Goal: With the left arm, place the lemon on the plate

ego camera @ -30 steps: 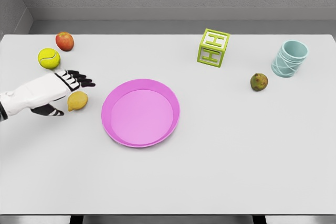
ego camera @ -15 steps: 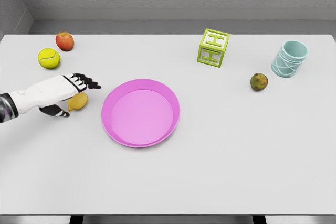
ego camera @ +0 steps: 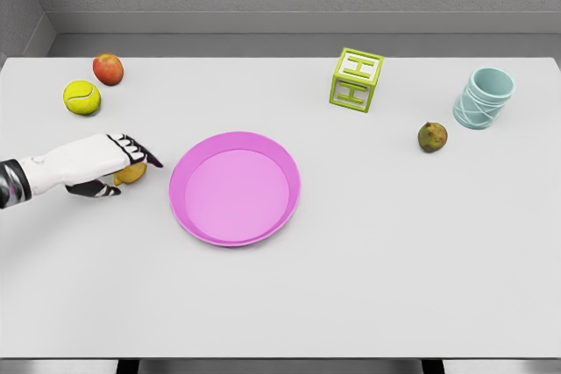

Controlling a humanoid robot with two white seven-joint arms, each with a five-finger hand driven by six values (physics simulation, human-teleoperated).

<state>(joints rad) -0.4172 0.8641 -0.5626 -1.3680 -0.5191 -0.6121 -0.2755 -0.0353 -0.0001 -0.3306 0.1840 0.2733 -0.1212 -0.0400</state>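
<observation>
We see the white table (ego camera: 368, 286) stretching wide, its near half bare from the plate's front rim down to the front edge, and a broad open strip running between the plate and the right-hand objects. The pink plate (ego camera: 235, 142) sits left of centre, shallow with a raised rim, nothing in it. Toward the far left corner lie a tennis ball (ego camera: 81, 97) and a red apple (ego camera: 108, 68), close to each other and near the table's left edge. Toward the back right stand a green letter block (ego camera: 357, 80), a pale blue cup (ego camera: 483, 98) near the right edge, and a small brownish-green fruit (ego camera: 432, 137) between them, nearer to us.

Our left hand (ego camera: 112, 162) comes in from the left edge, low over the table, just beside the plate's left rim. The lemon (ego camera: 132, 173) lies on the table under it, a small patch of yellow showing between the dark fingers (ego camera: 140, 151) arched over its top and the thumb below. The fingers curve down around it, but we cannot tell whether they actually grip it. A small gap of bare table separates lemon and plate.
</observation>
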